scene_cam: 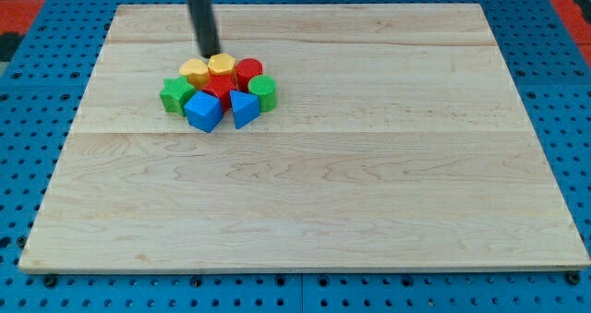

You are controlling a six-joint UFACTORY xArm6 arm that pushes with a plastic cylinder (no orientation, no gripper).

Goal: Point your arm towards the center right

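Because the order was only to point at the centre right of the board [517, 156], I took the blocks as things to leave alone. My tip [212, 54] had no jaws to spread or close (it is a bare rod, so it pinched nothing), and it stood at the top edge of the cluster, just above the two yellow blocks.

Nearest to my tip lay the yellow block on the left [194, 70] and the yellow block on the right [222, 65], so close that I could not tell touching from barely apart. Just to my right and below sat the red cylinder [249, 71]. Below those came a second red block [219, 89], its shape unclear, with the green block [174, 96] to my lower left and the green cylinder [263, 91] to my lower right. Farthest below my tip were the blue cube [204, 112] and the blue wedge-like block [244, 108].

The goal area was well to my right and somewhat below, and bare. I judged the best path would first draw away toward the top, clear of the yellows, then pass right above the red cylinder before curving down; a straight diagonal risked dragging it and the green cylinder along.
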